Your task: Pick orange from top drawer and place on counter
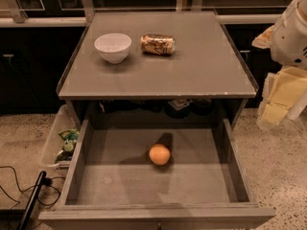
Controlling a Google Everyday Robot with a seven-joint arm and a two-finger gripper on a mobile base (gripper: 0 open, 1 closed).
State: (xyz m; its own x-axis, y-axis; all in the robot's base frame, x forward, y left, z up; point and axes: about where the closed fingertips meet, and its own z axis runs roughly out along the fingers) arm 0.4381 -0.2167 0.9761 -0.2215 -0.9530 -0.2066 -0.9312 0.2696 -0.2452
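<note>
Top drawer [96, 186] is pulled wide open toward the near side, a shallow grey box with low walls. The orange [159, 154] sits on its flat bottom, about mid-drawer: small, round, smooth, touching no wall. Just beyond, higher up, is the counter [201, 66], flat grey with a thin pale edge. The gripper [280, 97] hangs out right, beside the counter's right edge, well apart from the orange.
</note>
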